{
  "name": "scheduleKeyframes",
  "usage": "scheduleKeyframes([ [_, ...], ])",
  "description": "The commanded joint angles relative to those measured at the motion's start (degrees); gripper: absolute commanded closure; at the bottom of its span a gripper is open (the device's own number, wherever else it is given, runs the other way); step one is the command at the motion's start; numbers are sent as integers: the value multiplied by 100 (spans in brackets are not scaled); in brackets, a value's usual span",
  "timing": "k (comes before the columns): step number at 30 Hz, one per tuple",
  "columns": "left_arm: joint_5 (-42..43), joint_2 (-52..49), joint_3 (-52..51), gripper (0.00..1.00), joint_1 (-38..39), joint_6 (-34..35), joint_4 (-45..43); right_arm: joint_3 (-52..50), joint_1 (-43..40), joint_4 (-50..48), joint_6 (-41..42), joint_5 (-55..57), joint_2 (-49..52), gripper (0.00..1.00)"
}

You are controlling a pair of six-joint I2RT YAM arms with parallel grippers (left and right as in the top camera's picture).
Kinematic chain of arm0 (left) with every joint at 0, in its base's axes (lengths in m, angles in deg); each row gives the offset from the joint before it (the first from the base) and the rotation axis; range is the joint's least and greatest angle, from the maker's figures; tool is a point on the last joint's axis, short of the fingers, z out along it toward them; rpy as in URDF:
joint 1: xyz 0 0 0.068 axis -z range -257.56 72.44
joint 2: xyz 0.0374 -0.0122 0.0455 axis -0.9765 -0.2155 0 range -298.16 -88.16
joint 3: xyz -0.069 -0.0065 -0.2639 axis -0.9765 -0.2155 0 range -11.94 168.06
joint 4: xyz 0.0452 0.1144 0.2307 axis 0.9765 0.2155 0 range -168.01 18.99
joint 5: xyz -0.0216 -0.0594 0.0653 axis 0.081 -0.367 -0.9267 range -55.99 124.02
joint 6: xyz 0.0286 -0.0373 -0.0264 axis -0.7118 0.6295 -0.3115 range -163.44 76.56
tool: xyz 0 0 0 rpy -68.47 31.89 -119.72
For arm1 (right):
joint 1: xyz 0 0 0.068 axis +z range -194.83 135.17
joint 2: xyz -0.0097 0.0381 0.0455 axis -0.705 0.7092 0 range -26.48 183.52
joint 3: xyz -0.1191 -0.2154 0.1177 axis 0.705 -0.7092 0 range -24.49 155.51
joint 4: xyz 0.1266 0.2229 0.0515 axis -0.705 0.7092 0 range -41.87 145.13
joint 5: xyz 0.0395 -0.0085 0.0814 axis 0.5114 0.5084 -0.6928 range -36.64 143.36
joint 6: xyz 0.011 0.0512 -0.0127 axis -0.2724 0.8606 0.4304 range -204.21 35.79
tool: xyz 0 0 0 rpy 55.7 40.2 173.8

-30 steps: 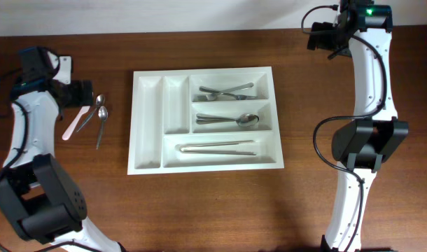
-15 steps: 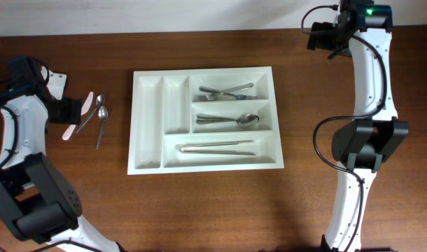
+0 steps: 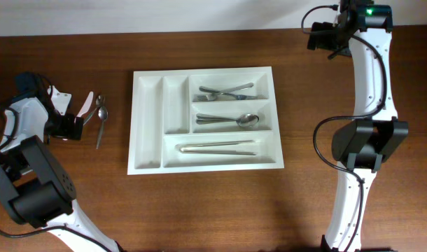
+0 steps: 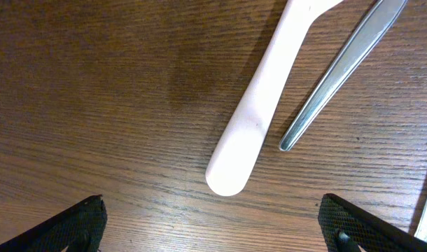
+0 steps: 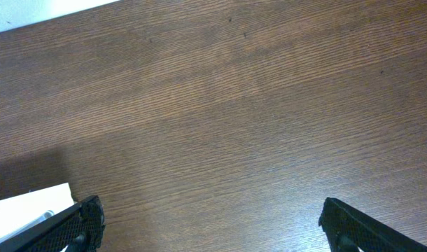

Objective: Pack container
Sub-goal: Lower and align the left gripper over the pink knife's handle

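Observation:
The white cutlery tray (image 3: 148, 122) lies in the middle of the table. It holds forks (image 3: 227, 91), a spoon (image 3: 231, 120) and a long metal utensil (image 3: 217, 148) in its right compartments, and its two narrow slots are bare. Left of it lie a pale pink plastic utensil (image 3: 85, 106) and two metal spoons (image 3: 101, 112). My left gripper (image 3: 65, 127) is open over the handle end of the pink utensil (image 4: 259, 112), jaws (image 4: 213, 231) wide and empty; a metal handle (image 4: 339, 70) lies beside the pink one. My right gripper (image 3: 324, 36) is open and empty (image 5: 213, 224) at the far right.
A corner of the tray (image 5: 31, 206) shows at the lower left of the right wrist view. The right arm's base (image 3: 299, 251) stands right of the tray. The table's far edge meets a white wall.
My left gripper has moved down and back, towards the handle end of the pink utensil. The utensils, the tray and the right arm have not moved.

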Motion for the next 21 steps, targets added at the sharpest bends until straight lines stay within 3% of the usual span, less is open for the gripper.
scheduleKeyframes([
  [1, 20, -170, -13, 1, -15, -181, -39, -15, 31, 4, 68, 90, 0, 1],
  [13, 22, -645, -13, 2, -20, -400, -249, -15, 31, 4, 68, 90, 0, 1],
  [21, 485, -645, 4, 1, -20, -404, 664, -15, 31, 4, 68, 90, 0, 1],
])
